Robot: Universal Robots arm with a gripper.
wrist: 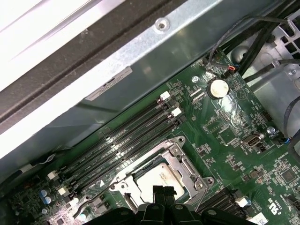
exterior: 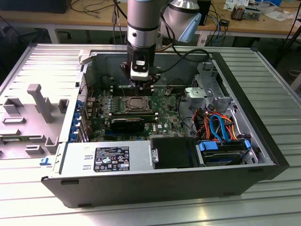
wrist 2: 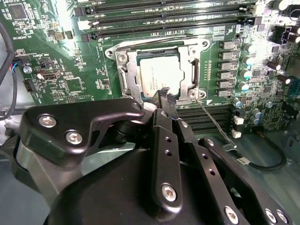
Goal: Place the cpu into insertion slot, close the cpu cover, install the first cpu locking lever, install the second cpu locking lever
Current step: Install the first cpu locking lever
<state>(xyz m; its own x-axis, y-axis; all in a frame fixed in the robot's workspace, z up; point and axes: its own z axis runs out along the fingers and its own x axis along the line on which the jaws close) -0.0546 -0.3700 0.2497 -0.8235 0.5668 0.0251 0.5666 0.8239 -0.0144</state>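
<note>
Upper centre of the exterior view: the grey arm (exterior: 141,23) reaches straight down into an open computer case (exterior: 263,136) that lies on its side on a ribbed metal bench (exterior: 275,70), its end effector (exterior: 141,87) poised just over the green board (exterior: 167,101). In both wrist views the end effector (wrist 2: 165,93) (wrist: 163,191) has its two black fingertips pressed together, side by side, pinching nothing. They sit over the edge of the insertion slot (wrist 2: 123,57), and whether they touch the metal there cannot be told. The cpu (wrist 2: 159,75) (wrist: 161,176) is seated in that slot, silver face up, and the cpu cover (wrist 2: 132,77) (wrist: 186,165) lies flat around it, framing the chip through its square cut-out. In the second wrist view one thin locking lever (wrist 2: 216,129) angles away from a corner of the slot, unlatched, crossing the short black memory slots beside it. The long memory slots (wrist 2: 164,18) (wrist: 117,145) run along the slot's far side. In the exterior view the slot (exterior: 137,103) lies at the middle of the frame, directly beneath the end effector.
</note>
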